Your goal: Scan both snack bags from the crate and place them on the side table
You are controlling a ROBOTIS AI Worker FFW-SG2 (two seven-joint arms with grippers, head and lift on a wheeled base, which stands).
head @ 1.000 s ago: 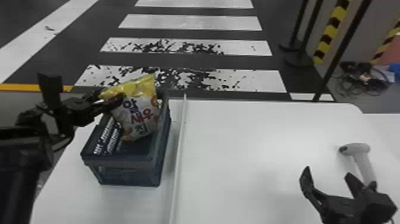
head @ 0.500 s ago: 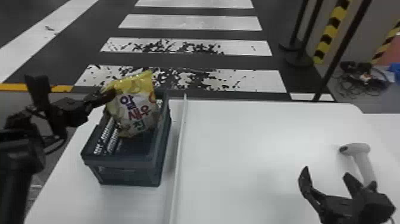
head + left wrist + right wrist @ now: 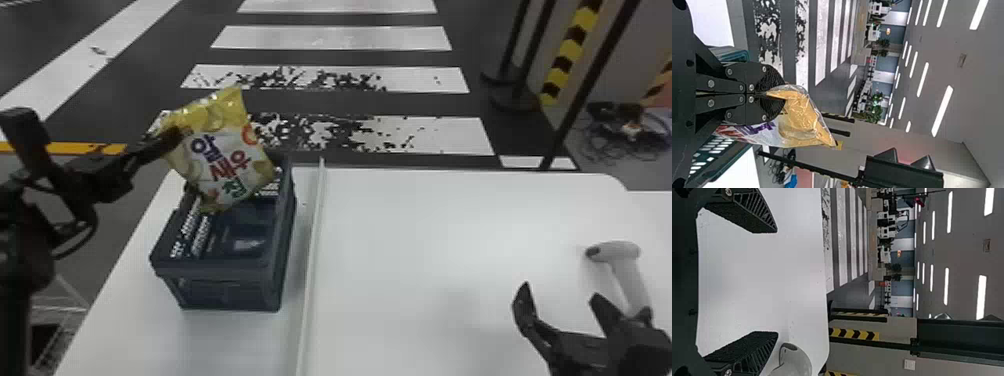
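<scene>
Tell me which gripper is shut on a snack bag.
The left gripper, its fingers pinching the bag; the right gripper is open, with nothing between its fingers.

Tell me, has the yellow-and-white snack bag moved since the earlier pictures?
Yes. In the head view, measured against the crate, the snack bag has shifted upward and slightly to the left.

Crinkly, glossy plastic film forms the snack bag [image 3: 225, 155]. The crate [image 3: 220, 270] looks like matt plastic, the bench [image 3: 425, 235] smooth with a soft sheen, and the scanner [image 3: 620, 251], at the crate's three o'clock, like smooth plastic.
</scene>
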